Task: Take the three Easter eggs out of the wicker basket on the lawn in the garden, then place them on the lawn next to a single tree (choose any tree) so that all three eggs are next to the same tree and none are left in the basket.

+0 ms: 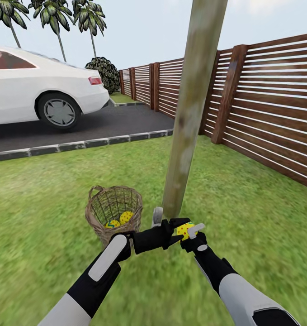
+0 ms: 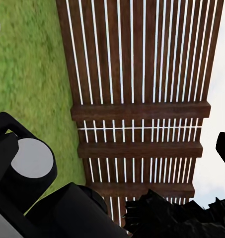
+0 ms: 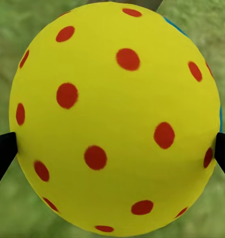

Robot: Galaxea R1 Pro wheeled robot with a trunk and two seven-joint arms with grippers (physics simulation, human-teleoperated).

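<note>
At tree (image 1: 189, 136) base, my right gripper (image 1: 187, 231) pinches egg (image 3: 114, 116) across middle; smooth, round, likely slippery, so I keep grip centred. Left gripper (image 1: 164, 226) state unclear.

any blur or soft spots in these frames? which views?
Head view: lawn smears near the bottom edge; tree and wicker basket stay sharp. Right wrist view: Easter egg crisp, grass behind it soft. Left wrist view: fence sharp, no glare.
</note>
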